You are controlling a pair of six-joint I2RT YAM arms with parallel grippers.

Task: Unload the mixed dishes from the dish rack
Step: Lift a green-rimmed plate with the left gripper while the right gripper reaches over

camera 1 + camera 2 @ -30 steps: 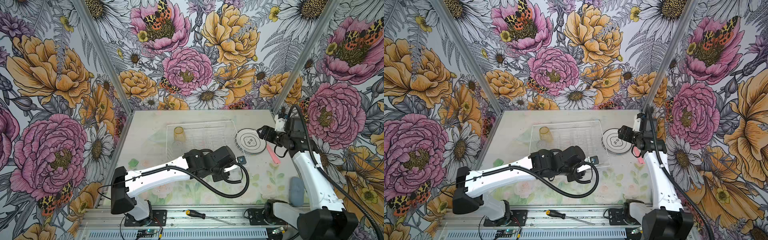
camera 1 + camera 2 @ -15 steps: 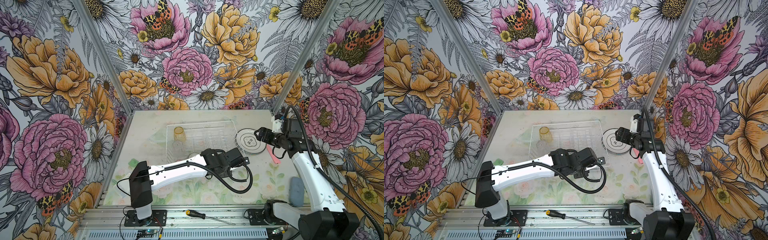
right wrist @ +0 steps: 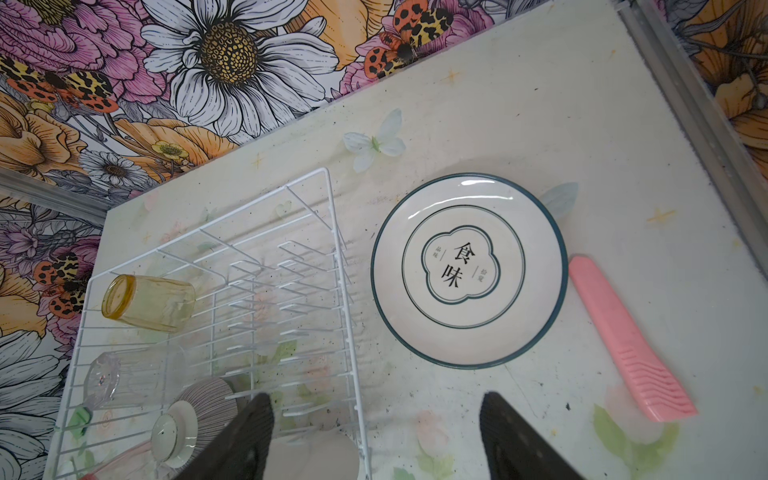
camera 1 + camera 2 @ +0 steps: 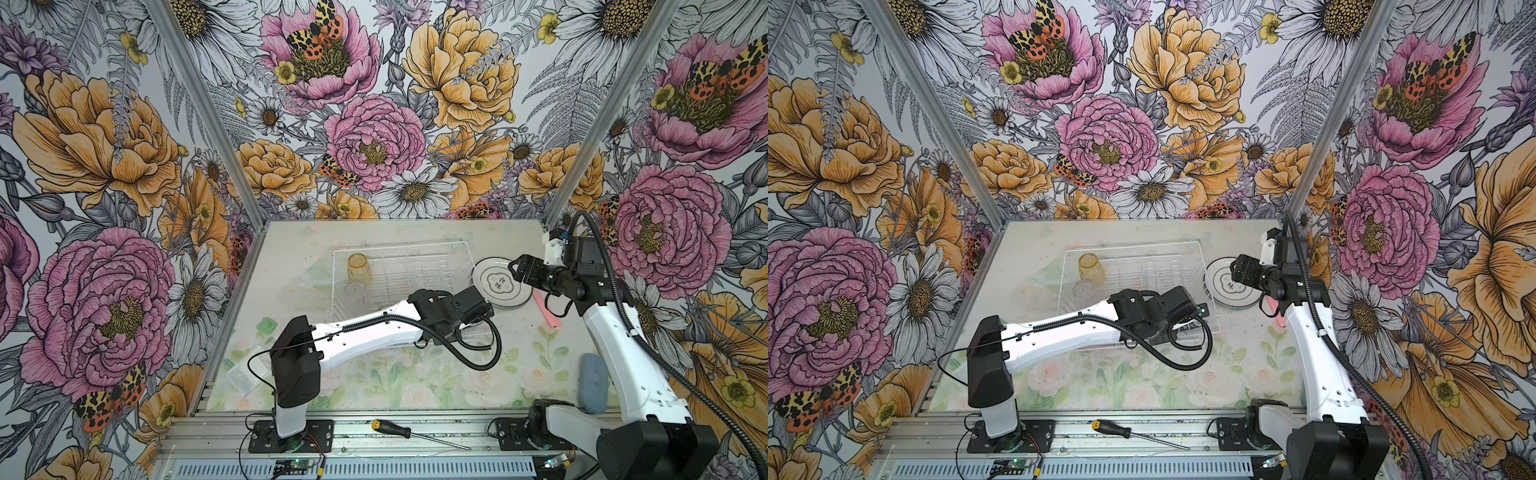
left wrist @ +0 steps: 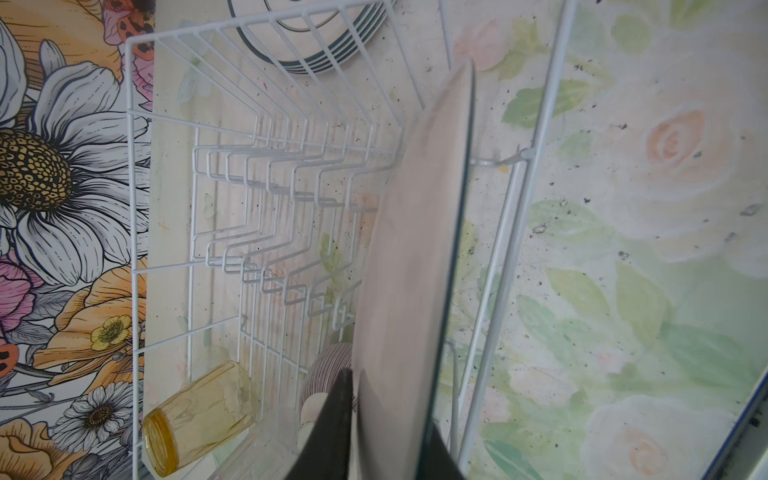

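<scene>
Left gripper [image 5: 390, 409] pinched 1 upright plate [image 5: 415, 228] in dish rack [image 5: 257, 158]; right gripper [image 3: 376, 399] spread wide (hovering near plate stack [image 3: 469, 270]).

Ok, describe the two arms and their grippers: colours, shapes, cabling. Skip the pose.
The left arm and right arm match: glossy white links, black joint housings, black wrists. A ribbed black hose loops along each. The right gripper has dark, textured, tapering fingers; the left gripper's fingers look equally dark. A white block sits by the right wrist.
</scene>
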